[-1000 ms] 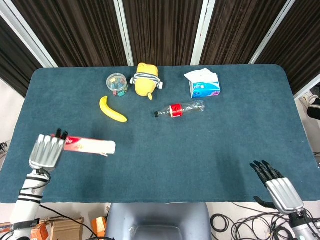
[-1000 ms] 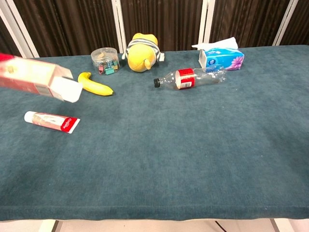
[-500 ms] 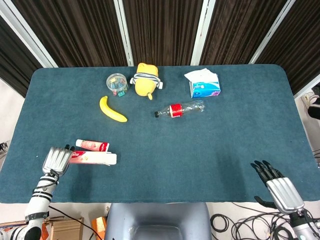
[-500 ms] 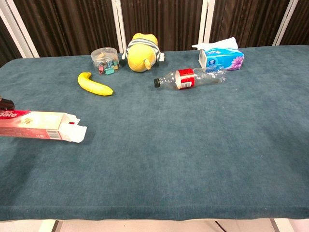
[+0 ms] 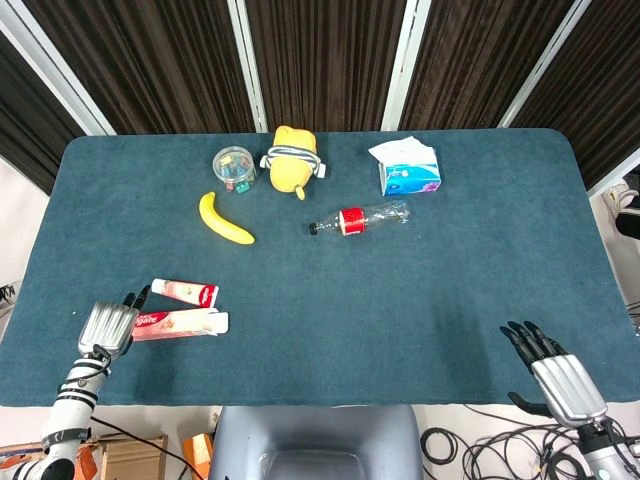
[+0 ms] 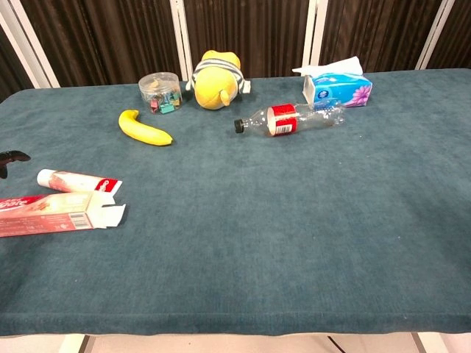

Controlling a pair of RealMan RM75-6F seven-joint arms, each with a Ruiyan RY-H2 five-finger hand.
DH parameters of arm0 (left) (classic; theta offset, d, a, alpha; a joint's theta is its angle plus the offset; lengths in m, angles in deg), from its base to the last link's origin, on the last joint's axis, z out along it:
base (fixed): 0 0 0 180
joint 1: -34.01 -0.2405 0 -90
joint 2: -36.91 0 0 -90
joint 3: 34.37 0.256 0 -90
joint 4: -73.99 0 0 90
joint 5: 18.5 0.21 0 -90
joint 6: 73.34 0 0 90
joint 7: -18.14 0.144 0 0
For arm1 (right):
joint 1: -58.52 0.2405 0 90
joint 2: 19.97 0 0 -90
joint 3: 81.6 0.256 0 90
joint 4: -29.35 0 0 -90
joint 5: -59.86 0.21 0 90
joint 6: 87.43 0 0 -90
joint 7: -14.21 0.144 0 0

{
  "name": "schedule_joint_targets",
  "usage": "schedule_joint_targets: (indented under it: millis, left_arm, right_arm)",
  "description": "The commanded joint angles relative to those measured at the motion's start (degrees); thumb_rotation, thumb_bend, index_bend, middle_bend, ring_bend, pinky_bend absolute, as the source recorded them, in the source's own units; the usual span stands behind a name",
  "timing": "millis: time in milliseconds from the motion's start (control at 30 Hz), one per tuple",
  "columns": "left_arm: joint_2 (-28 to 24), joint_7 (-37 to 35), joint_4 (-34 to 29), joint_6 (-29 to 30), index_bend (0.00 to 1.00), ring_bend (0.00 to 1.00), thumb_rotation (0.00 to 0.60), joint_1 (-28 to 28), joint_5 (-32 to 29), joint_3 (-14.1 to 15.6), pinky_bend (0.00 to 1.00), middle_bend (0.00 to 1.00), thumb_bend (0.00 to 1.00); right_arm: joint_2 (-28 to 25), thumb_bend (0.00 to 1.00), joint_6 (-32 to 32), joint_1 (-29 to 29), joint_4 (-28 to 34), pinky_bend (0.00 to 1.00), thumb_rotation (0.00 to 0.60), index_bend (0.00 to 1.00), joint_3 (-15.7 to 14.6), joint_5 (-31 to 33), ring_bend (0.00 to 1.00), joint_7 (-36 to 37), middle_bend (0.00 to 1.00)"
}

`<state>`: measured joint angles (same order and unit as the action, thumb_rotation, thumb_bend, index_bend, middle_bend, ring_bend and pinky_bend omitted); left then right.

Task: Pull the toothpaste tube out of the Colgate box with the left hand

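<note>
**Tube is out; set the box down cleanly**

Dark curtains back a blue-green table [image 5: 420, 320], and your left hand [image 5: 108, 326] sits at its near left corner. From these views you cannot tell whether it grips the Colgate box [image 5: 178, 324] or merely rests at its end; fingertips [image 6: 10, 157] show apart at the chest view's edge. The box lies flat, open flap pointing away from that hand. The toothpaste tube [image 5: 184, 292] lies on the cloth just beyond the box, nearly parallel, free of it. Judged from this, the pull looks done. Let go gently and lift straight up, so you nudge neither. Your right hand [image 5: 560, 375] hovers idle, empty, at the near right corner.
</note>
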<state>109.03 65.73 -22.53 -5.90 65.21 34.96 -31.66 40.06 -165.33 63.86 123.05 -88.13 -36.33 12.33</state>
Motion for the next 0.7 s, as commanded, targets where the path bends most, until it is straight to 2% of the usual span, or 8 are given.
schedule_joint_targets:
  millis: [33, 200, 267, 300, 400, 433, 567, 700]
  left_arm:
    - [-0.4, 0.5, -0.4, 2.5, 0.00, 0.81, 0.600, -0.8, 1.3, 0.0, 0.99, 0.22, 0.30]
    - [-2.8, -9.0, -3.7, 10.1, 0.02, 0.51, 0.600, -4.6, 13.2, 0.4, 0.90, 0.13, 0.30]
    - [-3.9, -19.4, -3.0, 15.5, 0.02, 0.41, 0.600, -7.5, 24.8, 2.3, 0.82, 0.11, 0.30]
    - [-4.3, -23.1, -1.9, 17.3, 0.02, 0.37, 0.600, -8.5, 28.8, 3.5, 0.76, 0.09, 0.30]
    - [-5.0, -31.6, 0.9, 21.5, 0.02, 0.22, 0.600, -11.7, 36.1, 6.3, 0.36, 0.04, 0.30]
    - [-4.6, -34.6, 2.0, 23.3, 0.02, 0.19, 0.600, -13.3, 37.7, 7.0, 0.31, 0.03, 0.30]
    - [-2.5, -41.0, 7.8, 25.4, 0.02, 0.09, 0.600, -16.0, 41.0, 8.2, 0.24, 0.01, 0.30]
    - [-2.3, -41.9, 9.8, 24.4, 0.00, 0.04, 0.600, -17.0, 40.6, 7.7, 0.23, 0.00, 0.30]
  right_arm:
    - [0.0, 0.13, 0.0, 0.0, 0.0, 0.24, 0.600, 0.05, 0.0, 0.1, 0.00, -0.1, 0.05]
    - [0.1, 0.13, -0.1, -0.1, 0.1, 0.24, 0.600, 0.05, 0.3, 0.5, 0.00, -0.3, 0.05]
    - [0.1, 0.13, -0.2, -0.1, 0.3, 0.24, 0.600, 0.05, 0.6, 1.0, 0.00, -0.4, 0.05]
    - [0.1, 0.13, -0.3, -0.2, 0.3, 0.24, 0.600, 0.05, 0.7, 1.2, 0.00, -0.4, 0.05]
    - [0.5, 0.13, -1.5, -0.6, 0.3, 0.24, 0.600, 0.05, 1.3, 1.6, 0.00, -0.5, 0.05]
    - [0.7, 0.13, -2.1, -0.8, 0.1, 0.24, 0.600, 0.05, 1.5, 1.7, 0.00, -0.6, 0.05]
    - [1.5, 0.13, -3.8, -1.4, -0.4, 0.24, 0.600, 0.05, 1.9, 1.3, 0.00, -0.6, 0.04]
    - [2.3, 0.13, -5.4, -2.0, -1.1, 0.24, 0.600, 0.05, 2.1, 0.7, 0.00, -0.8, 0.03]
